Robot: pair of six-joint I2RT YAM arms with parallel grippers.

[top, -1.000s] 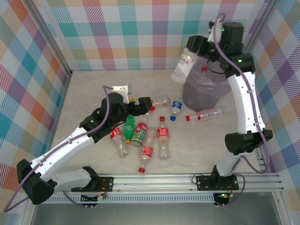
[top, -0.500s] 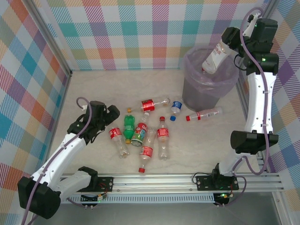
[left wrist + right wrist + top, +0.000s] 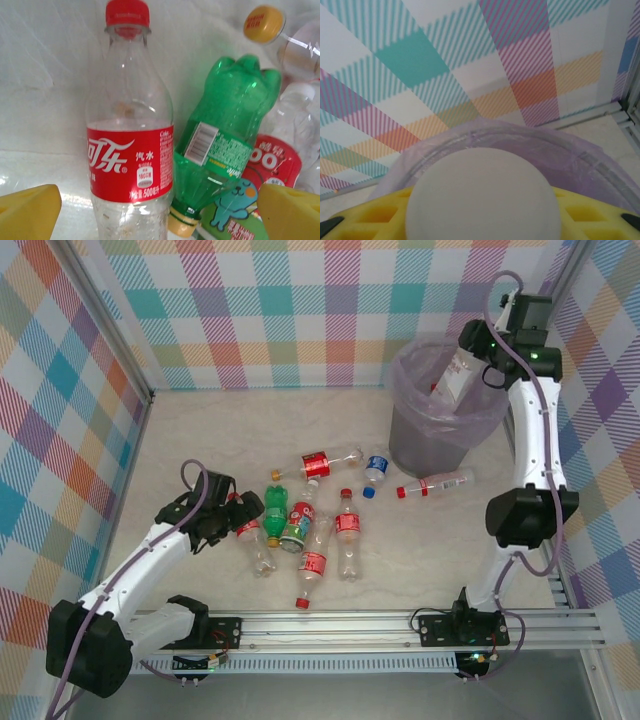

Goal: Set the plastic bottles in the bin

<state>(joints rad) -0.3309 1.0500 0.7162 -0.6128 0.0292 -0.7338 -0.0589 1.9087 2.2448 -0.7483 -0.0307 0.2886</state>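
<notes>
**benchbot_dan:** Compared with half a second back, the right gripper has come down. The held bottle now dips base-first into the bin instead of hanging above it. The left gripper has slid in on the pile, which lies well apart from the bin, off to its front-left.

**yam_fan:** So is the right claw actually gripping?

**benchbot_dan:** Yep, it's clamped on that bottle. The wrist cam has the bottle's white cap wedged between the yellow pads, with the lilac liner rim right below. The left claw is wide open, with its fingertips either side of a red-label bottle. The green bottle lies touching that one.

**yam_fan:** What could bite you from here?

**benchbot_dan:** Two things, I reckon. The held bottle is tilted and sits toward the side of the bin nearest that arm. If it's let go there it might catch the liner or lean on the rim rather than drop clean. On the left, the green bottle's neck looks to be inside the open jaws too. Closing could pinch both, or squirt the round red one sideways and roll its neighbours further from the bin.

**yam_fan:** And the rest?

**benchbot_dan:** They're lying on the table. The nearest bottle is just beside the bin's base.
</notes>
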